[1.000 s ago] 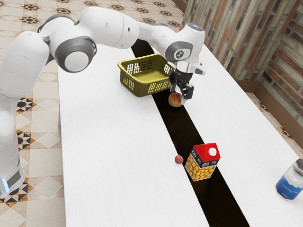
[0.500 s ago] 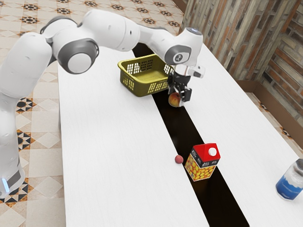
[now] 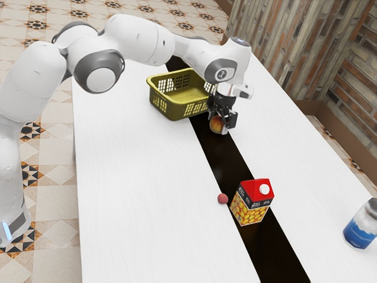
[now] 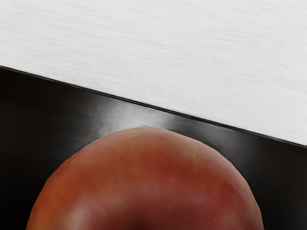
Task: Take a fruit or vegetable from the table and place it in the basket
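The table (image 3: 135,183) is long and white, with faint streaks in its surface, and 1 glossy black strip (image 3: 283,259) runs along it. In the wrist view a pale sheen lies on the black beside the fruit. The floor (image 3: 50,203) has beige tiles with dark, star-like patterns in orange and black. Beyond the table, at the exterior view's right, stands a wall (image 3: 347,88) of narrow grey, tan and rust-brown pieces, with a brown band at its foot.

The red-orange fruit (image 3: 216,125) is on the black strip, near the yellow-green basket (image 3: 171,110) and outside it. The gripper (image 3: 218,126) is down over the fruit, its 2 fingers wide apart around it; whether both touch it, I cannot tell. Parts of the fruit are hidden by the gripper in the exterior view, and the wrist view cuts it off at the lower edge. The gripper and hand also cover part of the basket's nearest end.

A small pinkish ball-like thing (image 3: 222,198), too small to name surely, sits just beside the red-topped carton (image 3: 250,210), whose small lettering is hard to read. The blue and white bottle (image 3: 359,230) is cut off at the exterior view's right edge, and the table runs out of view at the bottom.
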